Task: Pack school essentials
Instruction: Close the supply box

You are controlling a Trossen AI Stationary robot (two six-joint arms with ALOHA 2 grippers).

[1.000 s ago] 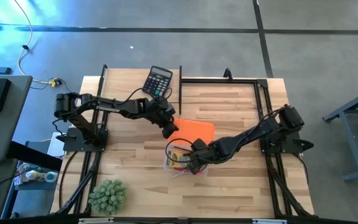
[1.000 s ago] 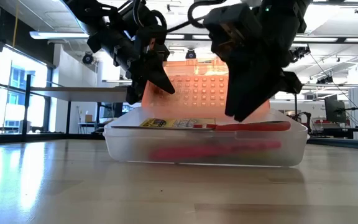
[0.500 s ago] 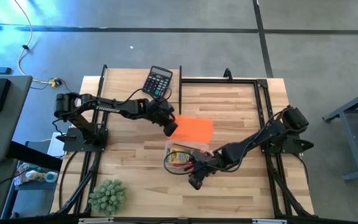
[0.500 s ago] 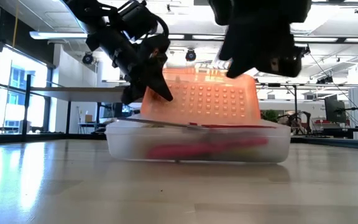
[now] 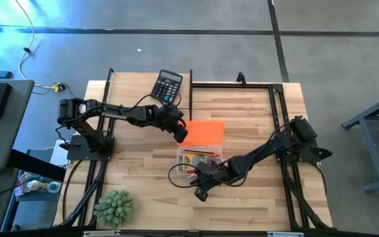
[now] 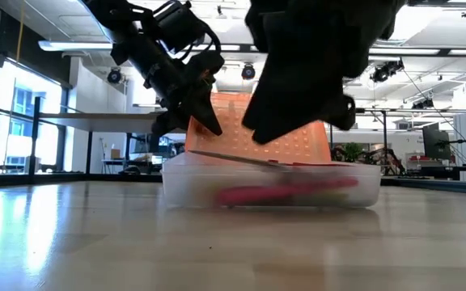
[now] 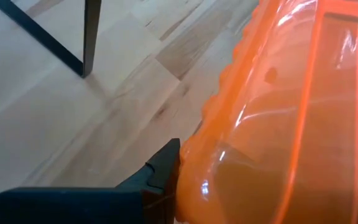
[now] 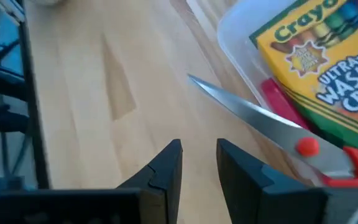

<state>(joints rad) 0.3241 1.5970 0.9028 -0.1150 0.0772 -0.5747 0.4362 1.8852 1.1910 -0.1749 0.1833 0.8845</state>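
Observation:
A clear plastic box [image 5: 200, 160] stands mid-table with a yellow-green crayon pack [image 8: 328, 56] and red-handled scissors [image 8: 272, 124] inside. The scissors' blade tip sticks out over the box's rim. The box's orange lid [image 5: 204, 131] stands tilted up behind its far side, with my left gripper [image 5: 179, 135] shut on it. My right gripper [image 5: 199, 192] hovers off the box's near left corner, above bare wood. Its fingers [image 8: 169, 158] are open only a narrow gap, with nothing between them. The pencil, pen, eraser and note pad cannot be made out. My left gripper holds the orange lid by its left edge [image 7: 188, 155], coming from the table's left and slanting down. One dark finger [image 7: 157, 177] shows against the lid's outer face; the lid hides the other. The lid is raised and tilted, its lower edge at the box's far rim [image 6: 217, 153].
A black calculator [image 5: 167, 85] lies at the far edge behind my left arm. A green spiky plant [image 5: 114, 207] stands at the near left corner. A black frame rail [image 5: 232, 84] borders the far right. Bare wood lies near and left of the box.
My right gripper has drawn out of the box toward the table's near edge and a little left, rolling as it went, its gap unchanged. The box has turned slightly and now sits squarer to the table. My left gripper has turned a little with the lid.

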